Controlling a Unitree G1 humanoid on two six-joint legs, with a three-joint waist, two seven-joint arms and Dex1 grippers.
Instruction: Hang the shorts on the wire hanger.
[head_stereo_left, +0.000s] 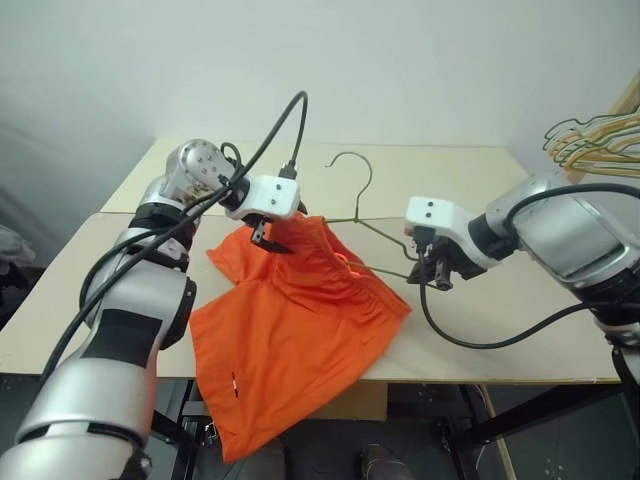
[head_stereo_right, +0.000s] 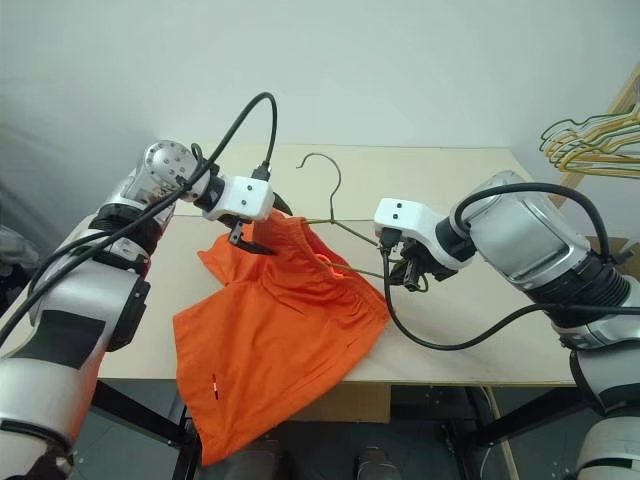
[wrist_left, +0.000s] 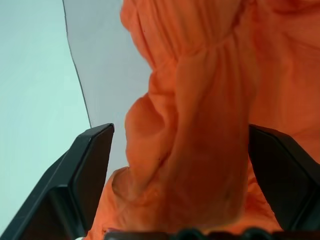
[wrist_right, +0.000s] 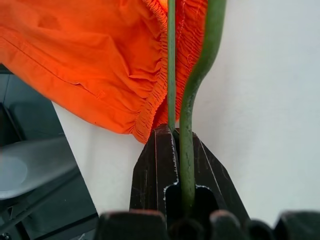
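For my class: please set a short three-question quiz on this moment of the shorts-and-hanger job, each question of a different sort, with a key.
1. True or false: the right gripper is shut on the wire hanger.
2. Multiple choice: where do the fingers of the left gripper stand? A) shut on the hanger's hook; B) spread, with a fold of the shorts between them; C) flat on the table, away from the cloth.
3. Fill in: the bunch of coloured hangers hangs beyond the table on the robot's ____ side.

Key: 1 true; 2 B; 3 right.
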